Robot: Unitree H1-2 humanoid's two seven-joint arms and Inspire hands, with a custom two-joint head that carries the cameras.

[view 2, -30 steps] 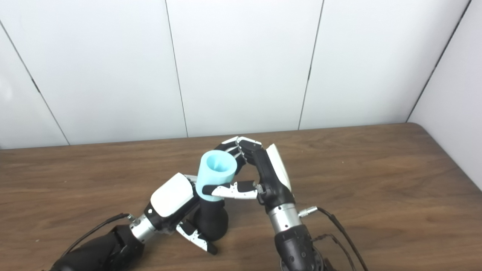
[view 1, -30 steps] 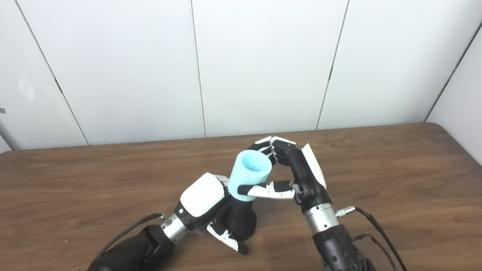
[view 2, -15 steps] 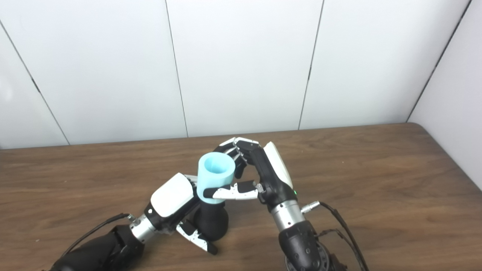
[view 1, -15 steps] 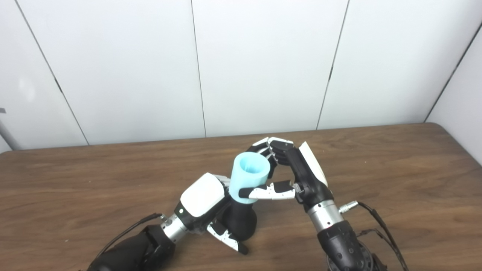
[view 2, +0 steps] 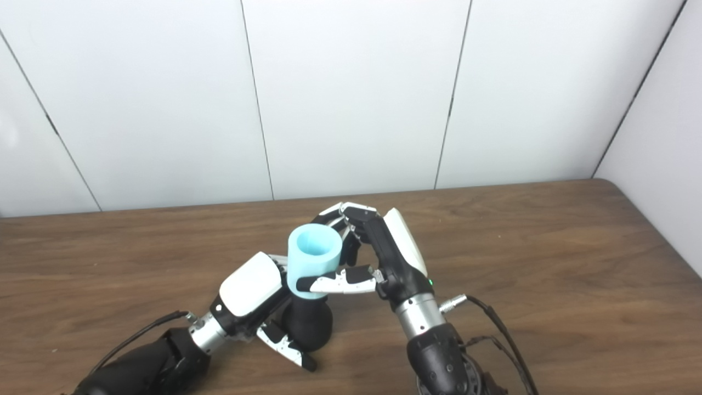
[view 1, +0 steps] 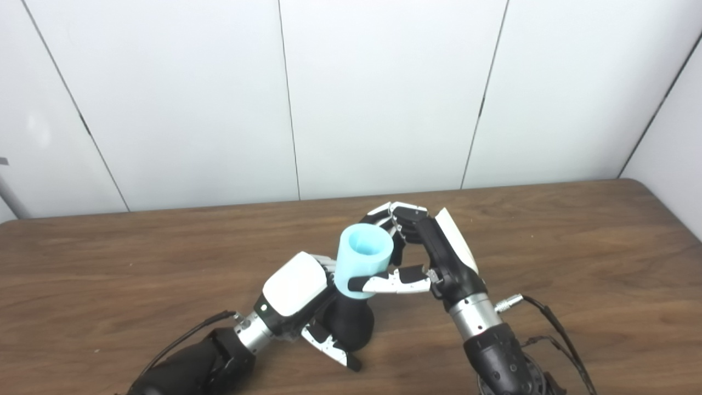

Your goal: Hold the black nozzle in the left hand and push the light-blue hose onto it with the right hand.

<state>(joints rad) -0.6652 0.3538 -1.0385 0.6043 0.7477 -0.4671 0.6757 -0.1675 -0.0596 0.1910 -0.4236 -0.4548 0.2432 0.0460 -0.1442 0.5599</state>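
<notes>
We are holding the black nozzle (view 1: 351, 326) in our left hand (view 1: 296, 302), fingers closed around its rounded lower body, with the thumb lying along the near side. The nozzle is standing upright near the front middle of the brown wooden desk (view 1: 576, 247); whether its base is touching the desk we cannot tell. Our right hand (view 1: 433, 255) is gripping the light-blue hose (view 1: 363, 262), a short wide tube: the thumb is pressing across its near wall low down, and the fingers (view 2: 345, 216) are curling around its far side. The hose is sitting directly on top of the nozzle, its lower end covering the nozzle's upper part, its open mouth facing up and tilting slightly away from us. The two hands are close together, the left one just below and to the left of the hose. A cable (view 1: 548, 323) is trailing from the right wrist. White wall panels (view 1: 384, 93) are rising behind the desk.
</notes>
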